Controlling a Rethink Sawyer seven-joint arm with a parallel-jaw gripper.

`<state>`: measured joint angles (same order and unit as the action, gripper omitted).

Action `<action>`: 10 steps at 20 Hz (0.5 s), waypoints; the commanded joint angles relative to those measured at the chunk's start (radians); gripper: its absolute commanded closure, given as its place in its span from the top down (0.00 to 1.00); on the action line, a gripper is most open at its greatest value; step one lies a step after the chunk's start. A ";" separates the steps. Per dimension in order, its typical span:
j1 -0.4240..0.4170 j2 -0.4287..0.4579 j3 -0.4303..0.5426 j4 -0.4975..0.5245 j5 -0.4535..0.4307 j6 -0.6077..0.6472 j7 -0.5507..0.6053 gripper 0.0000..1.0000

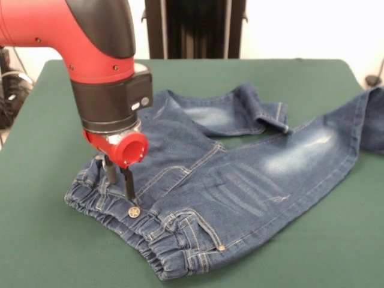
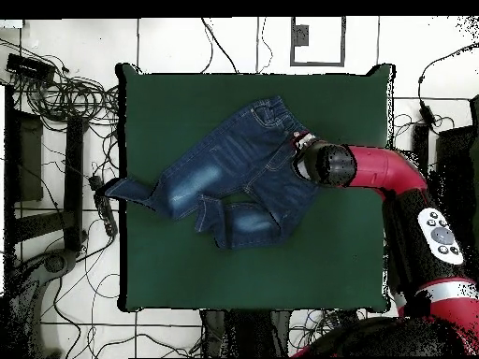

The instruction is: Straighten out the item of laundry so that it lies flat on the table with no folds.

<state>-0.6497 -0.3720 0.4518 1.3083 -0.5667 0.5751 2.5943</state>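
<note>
The small blue jeans (image 1: 252, 174) lie crumpled on the green table (image 1: 48, 240), waistband toward the camera with the brass button (image 1: 134, 211) showing. One leg stretches right to the table's edge; the other leg (image 1: 240, 111) lies bent behind it. My gripper (image 1: 120, 187) points straight down at the waistband just above the button, its two fingers wide open and holding nothing. In the overhead view the jeans (image 2: 224, 173) lie across the table (image 2: 327, 262), and the arm's wrist (image 2: 323, 164) hides the gripper.
The robot's black pedestal (image 1: 195, 29) stands behind the table's far edge. Cables and gear (image 2: 56, 140) lie on the floor beside the table. The cuff of the long leg (image 2: 120, 188) reaches past the table's edge.
</note>
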 commanded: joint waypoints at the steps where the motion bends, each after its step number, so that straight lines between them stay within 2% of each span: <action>1: 0.022 0.066 0.073 -0.063 -0.080 0.024 -0.319 1.00; 10: 0.056 0.127 0.046 -0.117 -0.102 -0.034 -0.264 1.00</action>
<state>-0.6369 -0.3163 0.4519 1.2440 -0.5665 0.5761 2.5943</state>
